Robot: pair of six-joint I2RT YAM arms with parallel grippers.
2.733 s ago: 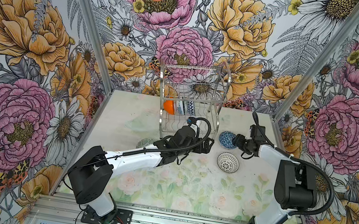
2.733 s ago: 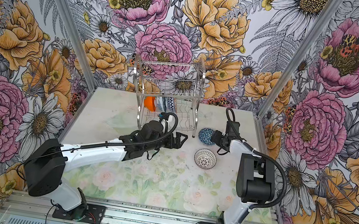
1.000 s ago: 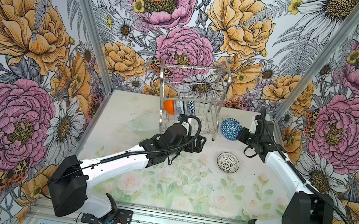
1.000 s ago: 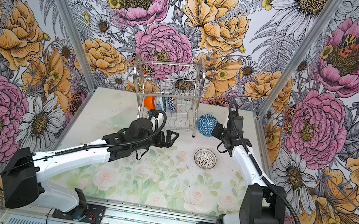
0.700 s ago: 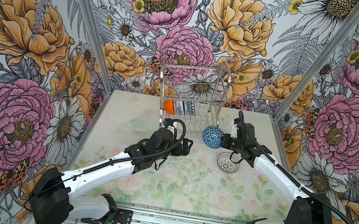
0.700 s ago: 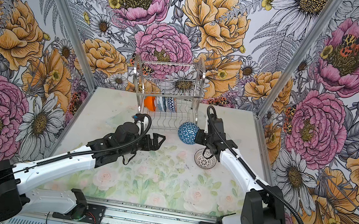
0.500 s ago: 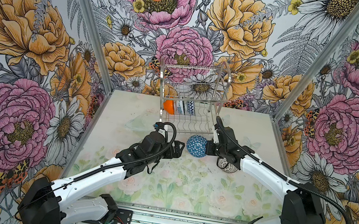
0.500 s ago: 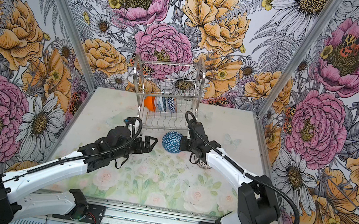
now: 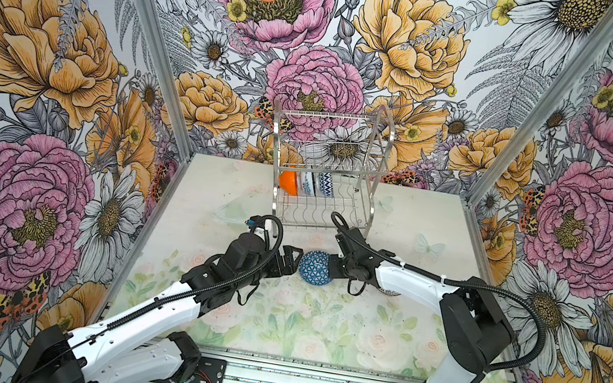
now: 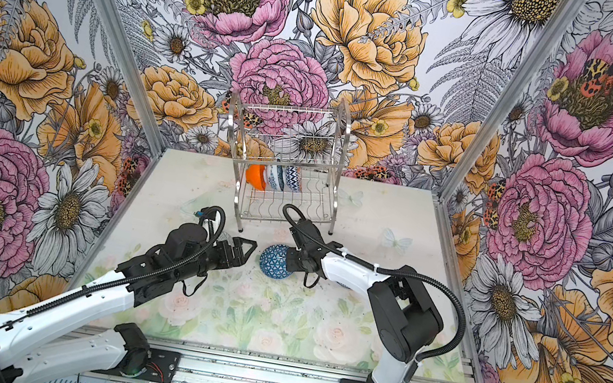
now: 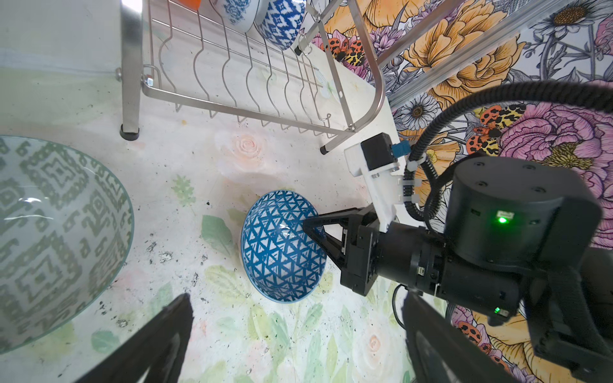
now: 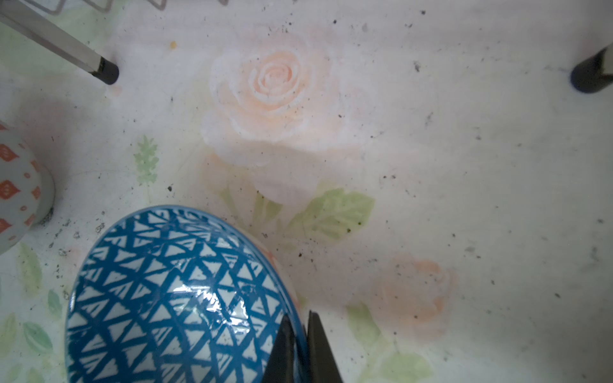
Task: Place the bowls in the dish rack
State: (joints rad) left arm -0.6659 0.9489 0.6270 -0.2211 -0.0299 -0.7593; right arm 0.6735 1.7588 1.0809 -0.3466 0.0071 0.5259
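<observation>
Swung from beside the dish rack [image 9: 320, 214], the right gripper [image 12: 300, 335] is clamping the rim of the blue-white bowl [image 9: 314, 273], holding it on edge just ahead of the left gripper [image 9: 291, 262], whose jaws are standing wide apart and empty; 3 bowls [image 9: 308, 185] are sitting in the rack beyond both.
</observation>
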